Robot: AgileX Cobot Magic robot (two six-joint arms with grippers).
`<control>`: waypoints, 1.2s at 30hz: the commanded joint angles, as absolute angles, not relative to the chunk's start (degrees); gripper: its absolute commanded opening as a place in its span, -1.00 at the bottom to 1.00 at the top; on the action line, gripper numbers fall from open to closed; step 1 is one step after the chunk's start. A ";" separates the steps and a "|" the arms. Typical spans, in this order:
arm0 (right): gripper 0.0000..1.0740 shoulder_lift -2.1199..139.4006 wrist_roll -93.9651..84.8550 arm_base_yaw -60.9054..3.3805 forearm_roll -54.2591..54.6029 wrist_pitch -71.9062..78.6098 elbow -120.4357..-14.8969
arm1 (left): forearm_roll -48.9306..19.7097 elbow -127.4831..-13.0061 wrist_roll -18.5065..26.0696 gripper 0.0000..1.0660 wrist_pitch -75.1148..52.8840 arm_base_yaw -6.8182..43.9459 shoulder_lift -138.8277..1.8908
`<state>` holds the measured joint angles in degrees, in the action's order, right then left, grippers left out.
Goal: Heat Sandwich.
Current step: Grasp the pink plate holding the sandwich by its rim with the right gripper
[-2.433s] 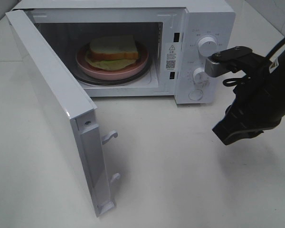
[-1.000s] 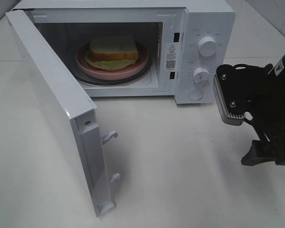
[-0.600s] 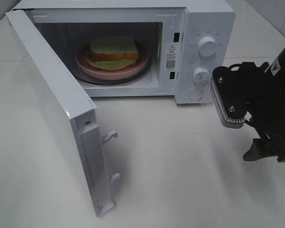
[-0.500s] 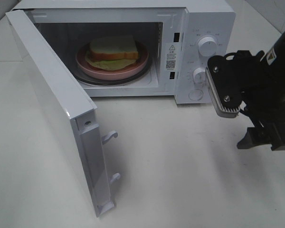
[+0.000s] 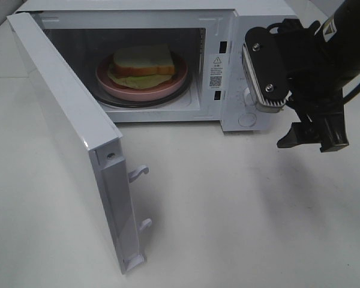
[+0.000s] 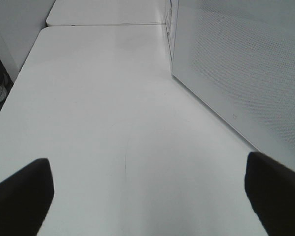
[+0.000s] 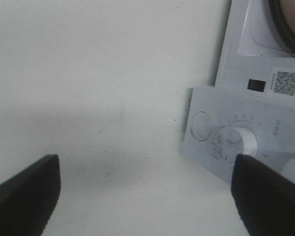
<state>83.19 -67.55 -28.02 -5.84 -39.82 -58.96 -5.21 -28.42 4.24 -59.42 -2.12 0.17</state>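
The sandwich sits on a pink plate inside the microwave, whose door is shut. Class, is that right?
Not quite: the door stands wide open, as the exterior high view shows. The sandwich does sit on the pink plate inside the microwave.

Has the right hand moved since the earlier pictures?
Yes. In the high view the right hand has gone up and left: from beside the microwave to in front of its control panel.
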 commanded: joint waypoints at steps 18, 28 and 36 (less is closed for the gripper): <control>0.65 95.17 -67.49 -32.89 -7.45 -34.66 -70.82 | -5.33 -28.25 3.95 0.90 -58.90 -2.18 1.78; 0.63 98.84 -67.49 -33.75 -7.22 -32.43 -72.82 | -5.33 -28.25 3.95 0.90 -58.90 -2.18 1.78; 0.62 100.10 -67.72 -34.26 -7.22 -29.68 -72.82 | -5.33 -28.25 3.95 0.90 -58.90 -2.18 1.78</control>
<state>99.75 -67.55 -33.98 -7.39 -30.02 -72.59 -5.21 -28.42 4.24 -59.42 -2.12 0.17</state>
